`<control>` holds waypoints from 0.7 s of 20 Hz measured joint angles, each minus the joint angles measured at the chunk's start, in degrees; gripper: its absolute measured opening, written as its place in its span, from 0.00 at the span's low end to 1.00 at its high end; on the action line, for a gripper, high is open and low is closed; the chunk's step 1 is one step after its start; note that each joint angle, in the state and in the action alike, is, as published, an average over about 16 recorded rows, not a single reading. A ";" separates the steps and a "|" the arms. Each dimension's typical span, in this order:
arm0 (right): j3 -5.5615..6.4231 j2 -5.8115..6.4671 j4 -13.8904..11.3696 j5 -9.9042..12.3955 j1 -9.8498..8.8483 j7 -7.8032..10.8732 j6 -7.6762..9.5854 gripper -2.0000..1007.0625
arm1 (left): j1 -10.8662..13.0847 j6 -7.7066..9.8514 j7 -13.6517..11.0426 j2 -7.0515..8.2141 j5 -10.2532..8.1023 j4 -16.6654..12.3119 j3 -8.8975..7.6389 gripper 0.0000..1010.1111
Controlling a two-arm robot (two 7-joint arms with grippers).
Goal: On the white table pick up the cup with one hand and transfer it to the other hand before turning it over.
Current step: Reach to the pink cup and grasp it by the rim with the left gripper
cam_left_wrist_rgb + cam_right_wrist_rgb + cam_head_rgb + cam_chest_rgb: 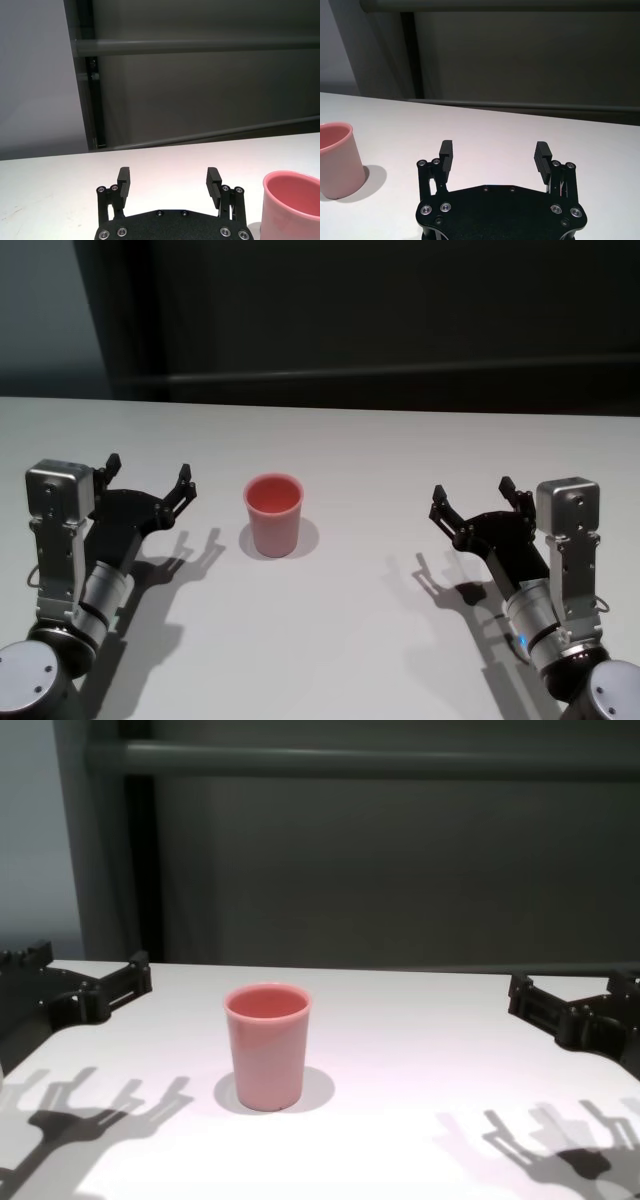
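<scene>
two grippers, one cup. the left gripper (148, 478) and right gripper (472, 498) hover spread wide, holding nothing, either side of the cup (273, 514), which stands upright mid white table (400, 450). only the chest and head views show the cup's full taper.

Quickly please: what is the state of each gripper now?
Left gripper: open, empty, beside the cup.
Right gripper: open, empty.
</scene>
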 joint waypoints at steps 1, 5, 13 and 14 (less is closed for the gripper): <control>0.00 0.00 0.00 0.00 0.00 0.00 0.00 0.99 | 0.00 0.00 0.00 0.00 0.00 0.00 0.00 0.99; 0.00 0.00 0.00 0.00 0.00 0.00 0.00 0.99 | 0.00 0.00 0.00 0.00 0.00 0.00 0.00 0.99; 0.00 0.00 0.00 0.00 0.00 0.00 0.00 0.99 | 0.00 0.00 0.00 0.00 0.00 0.00 0.00 0.99; 0.00 0.00 0.00 0.00 0.00 0.00 0.00 0.99 | 0.00 0.00 0.00 0.00 0.00 0.00 0.00 0.99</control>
